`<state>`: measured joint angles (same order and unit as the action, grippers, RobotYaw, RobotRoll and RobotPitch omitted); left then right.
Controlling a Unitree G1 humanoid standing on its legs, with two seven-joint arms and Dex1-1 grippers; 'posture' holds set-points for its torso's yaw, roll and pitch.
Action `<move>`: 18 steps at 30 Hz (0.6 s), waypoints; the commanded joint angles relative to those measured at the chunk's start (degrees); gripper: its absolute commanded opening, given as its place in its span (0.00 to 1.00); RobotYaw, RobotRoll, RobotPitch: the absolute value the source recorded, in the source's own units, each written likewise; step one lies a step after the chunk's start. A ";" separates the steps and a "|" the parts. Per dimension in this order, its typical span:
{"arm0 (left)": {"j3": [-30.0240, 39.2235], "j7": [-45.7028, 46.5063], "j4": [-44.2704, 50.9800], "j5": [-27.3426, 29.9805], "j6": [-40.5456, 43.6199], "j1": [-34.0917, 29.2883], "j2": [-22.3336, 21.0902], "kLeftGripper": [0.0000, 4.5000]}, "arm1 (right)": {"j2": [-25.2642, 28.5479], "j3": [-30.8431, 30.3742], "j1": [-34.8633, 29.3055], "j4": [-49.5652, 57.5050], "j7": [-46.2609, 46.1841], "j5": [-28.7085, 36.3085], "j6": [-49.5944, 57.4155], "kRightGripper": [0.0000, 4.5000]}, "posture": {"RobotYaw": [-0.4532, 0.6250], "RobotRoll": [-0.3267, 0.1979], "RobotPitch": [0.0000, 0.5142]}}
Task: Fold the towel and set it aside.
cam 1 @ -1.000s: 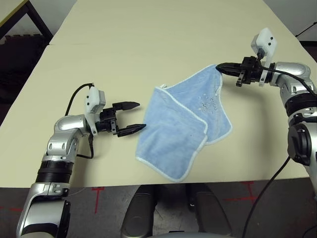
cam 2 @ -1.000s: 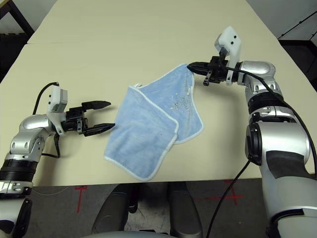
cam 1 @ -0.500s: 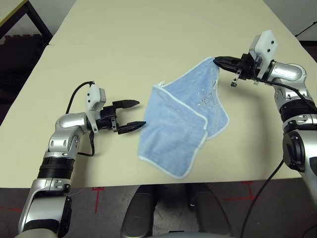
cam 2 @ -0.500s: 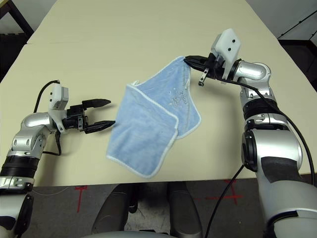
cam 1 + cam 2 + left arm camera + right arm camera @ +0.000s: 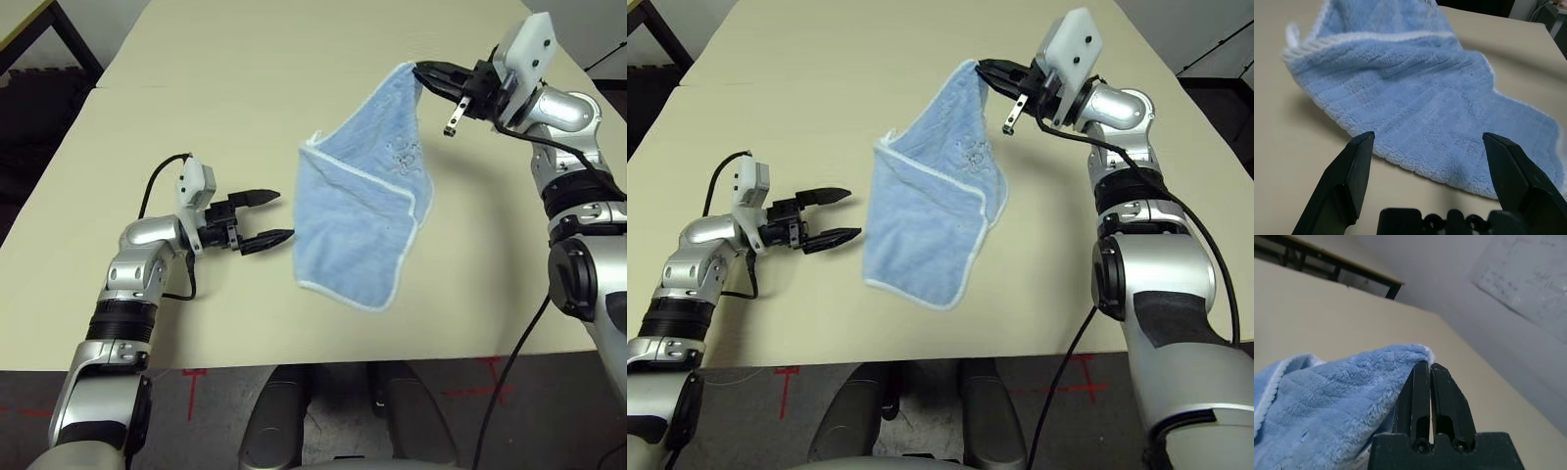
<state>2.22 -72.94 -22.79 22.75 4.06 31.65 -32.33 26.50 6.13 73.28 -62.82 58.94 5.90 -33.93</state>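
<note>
R gripper (image 5: pixel 423 70) pressed tight, pinching one corner of the towel (image 5: pixel 358 211); corner lifted off the desk (image 5: pixel 225 117), toward the far right side. Rest of towel hangs down diagonally from that corner, lower part still lying on the desk near the front edge, about mid-width. Towel doubled over, white edging visible along the fold line and bottom hem.

L gripper (image 5: pixel 266 215) spread wide, fingers level, low over the desk just beside the towel's left edge, not touching it. Nothing between L fingers and cloth.

Around: desk top bare beige; dark frame of another table (image 5: pixel 44 44) off the far left corner; black cables run along both forearms; red tape marks on floor (image 5: pixel 194 377) below the front edge.

View diffs: L wrist cam shows terry texture close up, small white tag (image 5: pixel 1292 33) at one towel corner, and cloth spanning the gap ahead of both open fingers (image 5: pixel 1347 178). R wrist cam shows fingers closed w/ blue corner nipped at the tips, plus a whiteboard (image 5: pixel 1528 274) w/ faint writing on the wall behind. Head cams give the faint embroidered motif (image 5: pixel 404 149) on the raised part.
</note>
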 commanded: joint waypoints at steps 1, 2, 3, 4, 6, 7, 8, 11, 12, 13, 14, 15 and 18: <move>-0.24 0.09 -1.16 -0.64 0.30 0.36 0.20 1.00 | -0.08 1.85 4.41 0.73 -2.17 1.93 -0.87 0.01 | 0.50 0.62 0.39; -0.22 0.16 -1.25 -0.59 0.32 0.50 0.23 1.00 | -0.20 2.06 5.40 0.54 -2.80 2.02 -0.82 0.01 | 0.50 0.62 0.39; -0.21 0.20 -1.37 -0.57 0.31 0.60 0.26 1.00 | -0.29 2.18 6.03 0.33 -3.21 2.08 -0.82 0.01 | 0.49 0.62 0.38; -0.18 0.30 -1.41 -0.52 0.39 0.73 0.31 1.00 | -0.55 2.37 7.16 0.07 -3.86 2.21 -0.72 0.01 | 0.49 0.62 0.38; -0.17 0.47 -1.45 -0.48 0.51 0.93 0.42 1.00 | -1.03 2.29 9.09 -0.54 -5.29 2.07 -0.67 0.01 | 0.49 0.62 0.37; -0.18 0.53 -1.49 -0.48 0.54 1.01 0.48 1.00 | -1.20 2.18 9.69 -0.78 -5.81 1.97 -0.74 0.01 | 0.49 0.62 0.36; -0.20 0.65 -1.53 -0.49 0.58 1.10 0.55 1.00 | -1.51 2.12 10.38 -1.10 -6.44 1.91 -0.68 0.01 | 0.49 0.62 0.36; -0.25 1.37 -1.56 -0.73 0.52 1.32 0.86 1.00 | -2.80 2.07 12.80 -1.86 -7.52 1.99 -1.14 0.01 | 0.49 0.62 0.36; -0.25 1.58 -1.61 -0.81 0.49 1.40 0.93 1.00 | -3.02 2.10 13.27 -2.08 -7.74 2.01 -1.26 0.01 | 0.49 0.62 0.36; -0.20 1.83 -1.65 -0.88 0.48 1.49 1.00 1.00 | -3.42 2.27 13.99 -2.22 -8.04 2.20 -1.39 0.01 | 0.50 0.62 0.37; -0.18 2.05 -1.57 -0.91 0.51 1.48 1.07 1.00 | -3.80 2.36 14.82 -2.25 -8.31 2.32 -1.70 0.01 | 0.50 0.62 0.37; -0.19 2.27 -1.36 -0.90 0.60 1.45 1.14 1.00 | -4.09 2.48 15.80 -2.37 -8.87 2.39 -1.88 0.01 | 0.50 0.62 0.36; -0.24 2.73 -0.76 -0.78 0.89 1.27 1.22 1.00 | -4.04 2.38 18.00 -3.12 -11.33 1.56 -2.62 0.01 | 0.50 0.62 0.36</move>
<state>2.22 -70.34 -23.60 22.56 4.41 33.13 -31.34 21.71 7.67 89.23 -65.76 49.09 7.58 -35.11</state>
